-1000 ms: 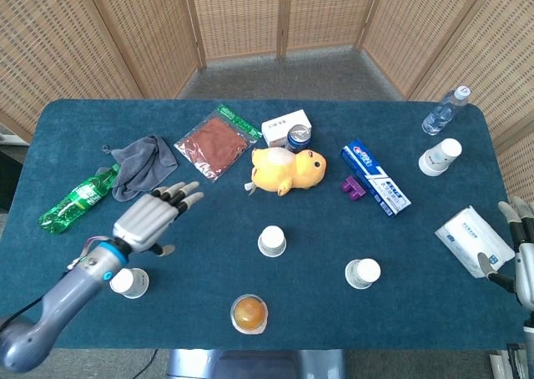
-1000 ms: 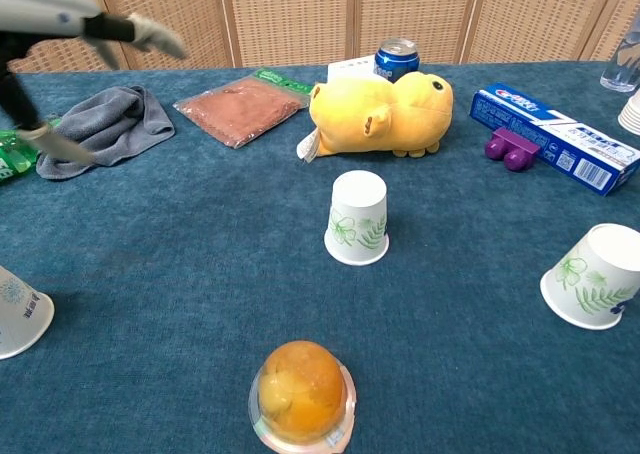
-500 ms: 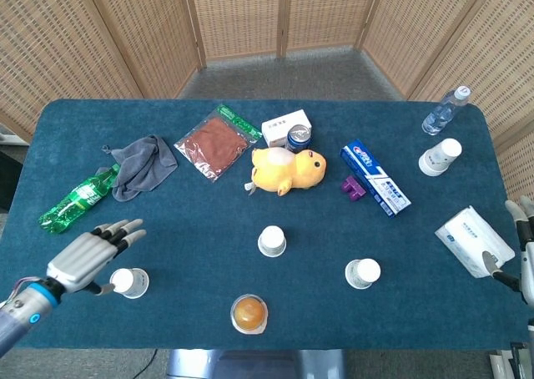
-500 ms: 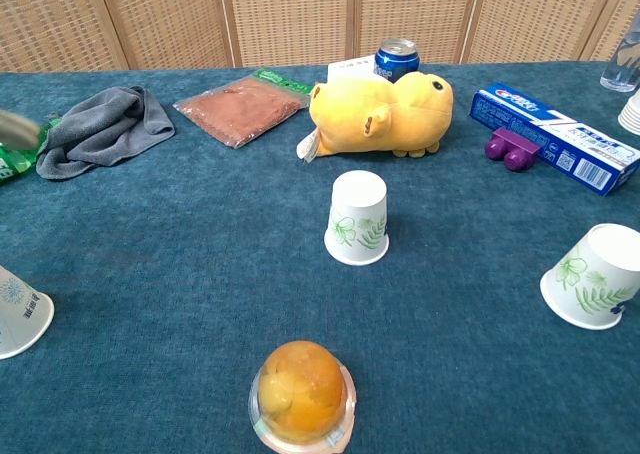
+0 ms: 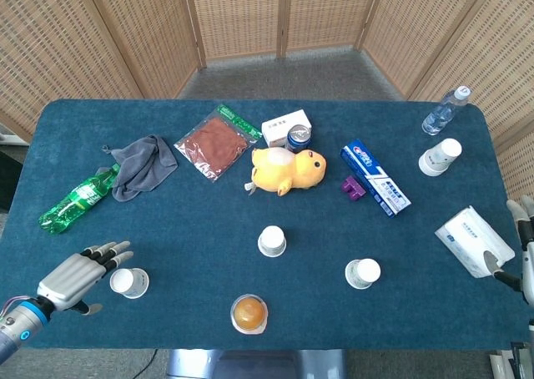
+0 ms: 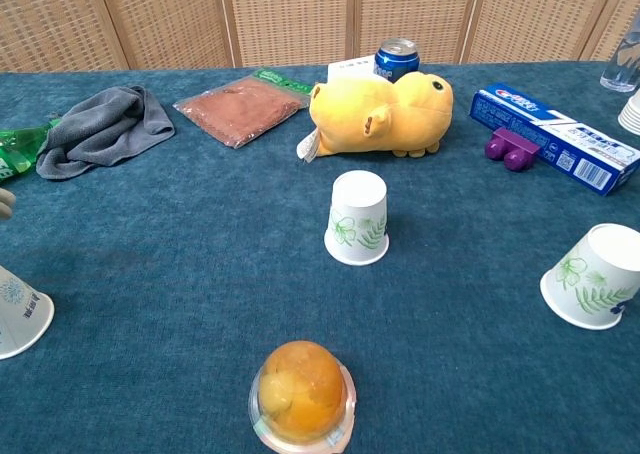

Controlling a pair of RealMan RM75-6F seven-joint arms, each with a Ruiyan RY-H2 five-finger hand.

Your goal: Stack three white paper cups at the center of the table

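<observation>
Nearest the robot, at six o'clock, sits the orange jelly cup [image 5: 249,313], untouched. Down at eight o'clock the left hand [image 5: 77,271] has dropped back from over the cloth a second ago and now hovers just beside the left paper cup [image 5: 129,282], fingers spread, holding nothing. That looks like a lineup for the first grab. At four o'clock the right paper cup [image 5: 363,273] stands alone, and the right hand [image 5: 524,254] waits at the three o'clock edge near the tissue pack [image 5: 473,240], fingers apart and empty, barely shifted. Dead centre stands the middle paper cup [image 5: 271,240], upside down, the likely base. No stacking yet. Beyond, at twelve o'clock, the yellow plush duck [image 5: 286,169] lies undisturbed.
</observation>
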